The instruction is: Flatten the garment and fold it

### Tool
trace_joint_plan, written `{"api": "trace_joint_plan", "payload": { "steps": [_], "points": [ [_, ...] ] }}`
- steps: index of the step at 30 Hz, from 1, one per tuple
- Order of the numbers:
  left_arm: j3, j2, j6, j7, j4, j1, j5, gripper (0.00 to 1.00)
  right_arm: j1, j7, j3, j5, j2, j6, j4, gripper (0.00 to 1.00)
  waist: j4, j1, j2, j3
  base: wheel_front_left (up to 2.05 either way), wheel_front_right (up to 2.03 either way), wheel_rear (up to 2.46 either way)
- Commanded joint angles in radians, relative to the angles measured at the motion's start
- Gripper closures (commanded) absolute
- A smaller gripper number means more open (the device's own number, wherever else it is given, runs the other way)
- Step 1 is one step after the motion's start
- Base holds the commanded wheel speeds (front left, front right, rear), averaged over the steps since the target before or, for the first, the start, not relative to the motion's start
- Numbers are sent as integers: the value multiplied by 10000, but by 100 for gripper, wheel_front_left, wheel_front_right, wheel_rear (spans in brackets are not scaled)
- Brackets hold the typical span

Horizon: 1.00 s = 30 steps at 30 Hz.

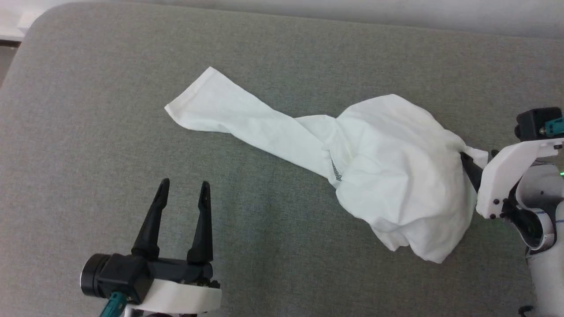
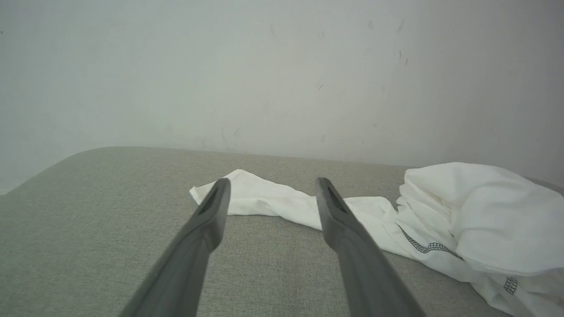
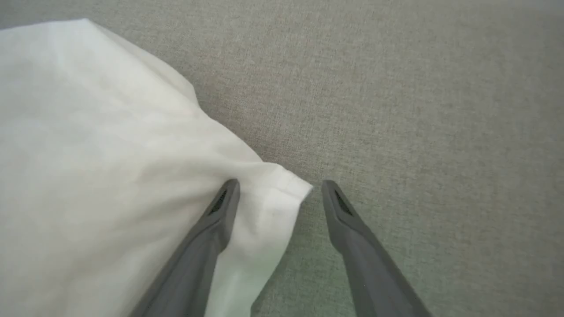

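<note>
From my seat I see the shirt (image 1: 387, 167) lying in a crumpled heap on the right half of the grey cushion (image 1: 110, 110). One sleeve (image 1: 229, 114) is stretched out toward the far left, and a short run of dark stitching (image 1: 337, 171) shows where it meets the heap. My left claw (image 1: 184, 187) hangs over bare cushion on the near side of that sleeve, clear of the cloth, its two fingers spread wide and holding nothing. My right claw (image 3: 280, 189) is at the right edge of the heap, its fingers likewise spread wide. A hemmed corner (image 3: 288, 187) of the shirt lies between them, with one finger over the cloth and the other over bare cushion, but they are not pinched on it. A pale wall (image 2: 264, 66) rises behind the cushion.
</note>
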State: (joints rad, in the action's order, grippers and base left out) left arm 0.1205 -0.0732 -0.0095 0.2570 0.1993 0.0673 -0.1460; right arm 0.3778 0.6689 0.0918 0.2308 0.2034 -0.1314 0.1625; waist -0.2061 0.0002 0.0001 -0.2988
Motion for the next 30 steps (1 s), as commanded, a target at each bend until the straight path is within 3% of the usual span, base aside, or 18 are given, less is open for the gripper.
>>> {"api": "trace_joint_plan", "payload": {
  "steps": [1, 6, 7, 8, 9, 21, 25, 30],
  "points": [
    [-7, 49, -121, 47, -72, -202, 134, 0, 107, 84, 28, 9, -32, 7, 244, 0, -335, -2, -1, -275, 0, 0, 0],
    [-36, 119, -238, 47, -186, -323, 147, 0, 149, 228, 85, -181, -88, 7, 998, 3, -480, -2, -1, -341, 0, 0, 0],
    [-53, 128, -251, 47, -201, -337, 151, 0, 179, 194, 108, -186, -118, 7, 1061, 56, -482, -2, -1, -343, 0, 0, 0],
    [-79, 137, -255, 47, -218, -346, 155, 0, 227, 115, 120, -197, -143, 7, 1092, 93, -465, -2, -1, -329, 0, 0, 0],
    [-118, 145, -248, 47, -236, -341, 157, 0, 283, 37, 114, -197, -176, 7, 1104, 100, -423, -2, -1, -294, 0, 0, 0],
    [-594, 190, -267, 47, -469, 89, 237, 0, 1203, -1366, 25, -170, 140, 7, 7, 100, 628, -2, -1, 1164, 0, 0, 0],
    [-727, 197, -172, 47, -393, 447, 324, 0, 1066, -1337, 887, -124, 365, 7, -772, 100, 988, -2, -1, 1562, 0, 0, 0],
    [-761, 202, -152, 47, -300, 756, 396, 0, -447, -1373, 3144, -389, 455, 7, -1941, 100, 1193, -2, -1, 1684, 0, 0, 0]
  ]
}}
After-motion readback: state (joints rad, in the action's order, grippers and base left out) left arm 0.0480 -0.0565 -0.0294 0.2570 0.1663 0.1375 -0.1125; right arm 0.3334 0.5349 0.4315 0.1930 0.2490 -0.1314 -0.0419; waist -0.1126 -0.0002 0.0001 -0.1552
